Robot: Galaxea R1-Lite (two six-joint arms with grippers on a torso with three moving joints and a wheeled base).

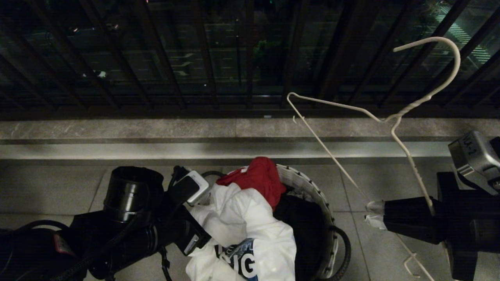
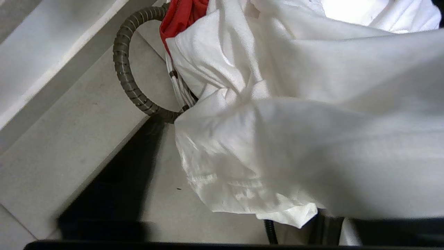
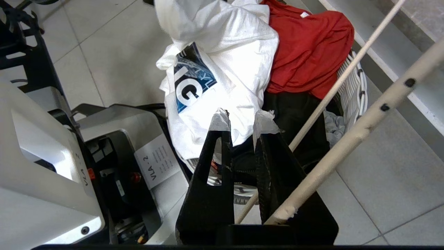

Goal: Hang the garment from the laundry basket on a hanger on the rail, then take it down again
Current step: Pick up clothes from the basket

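A dark balcony railing (image 1: 218,54) fills the far side of the head view, with a pale stone ledge (image 1: 156,128) running below it and a grey tiled floor (image 1: 58,187) nearer the robot. On that floor stands the laundry basket (image 1: 312,187), round with a pale slatted rim and a dark ribbed loop handle (image 2: 123,69) at its side. The white T-shirt (image 1: 242,222) lies heaped on top of the basket and spills over its near rim, its dark blue print with pale letters (image 1: 244,261) turned toward the robot; a red garment (image 1: 261,177) sits behind it at the far rim and a black one (image 1: 300,218) lies beside it inside the basket. The left arm reaches in from the left of the head view, and the left gripper (image 1: 203,234) is right at the white cloth; its wrist view is filled with the folds of the shirt, but no fingers show there, so the grip itself cannot be seen, though its jaws are spread wide. The right gripper (image 3: 242,121) hangs to the right of the basket, its taped jaws nearly pressed together, pinching the white wire hanger (image 1: 394,125) by one of its thin arms. The hanger stands tilted above the gripper, hook (image 1: 437,47) uppermost against the railing.
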